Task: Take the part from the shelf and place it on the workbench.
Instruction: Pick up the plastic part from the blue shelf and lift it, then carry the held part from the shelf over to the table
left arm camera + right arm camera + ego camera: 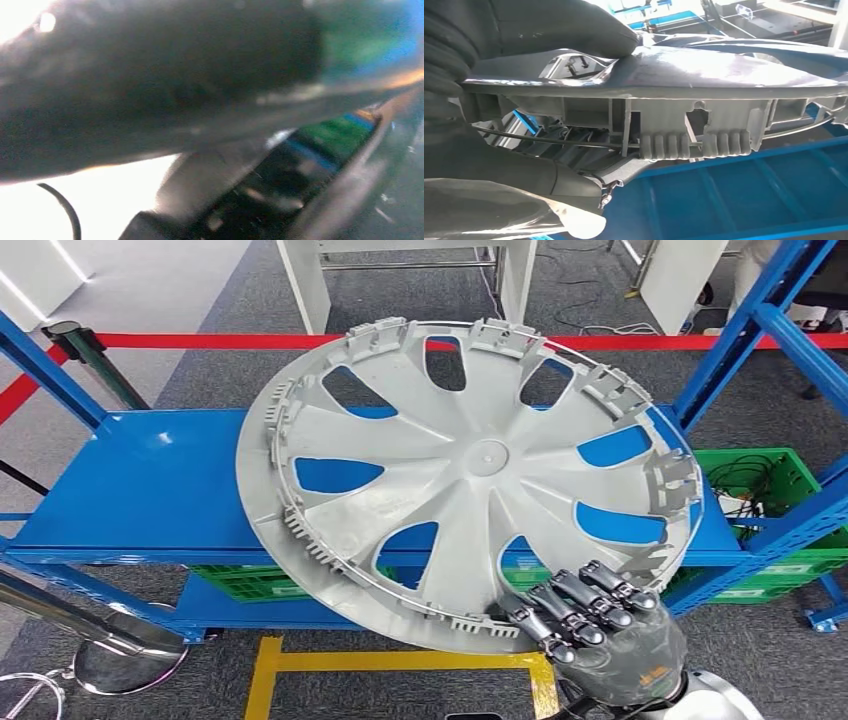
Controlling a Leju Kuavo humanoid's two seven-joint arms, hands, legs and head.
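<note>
Gripping the grey wheel cover (470, 475) by its near rim, the right robot hand (590, 625) holds it tilted above the blue shelf (130, 490); placing on the table remains, the left robot hand's state unclear.

A grey carpeted floor (190, 370) runs under a blue metal shelf (130, 490), with yellow tape (400, 661) marking the ground in front of it. Green crates (770, 480) sit low in the rack, one holding dark cables, and a red barrier tape (210, 341) stretches behind from a post (85, 355). White furniture legs (310, 285) stand further back, and a chrome round base (125, 660) rests at the near left.
</note>
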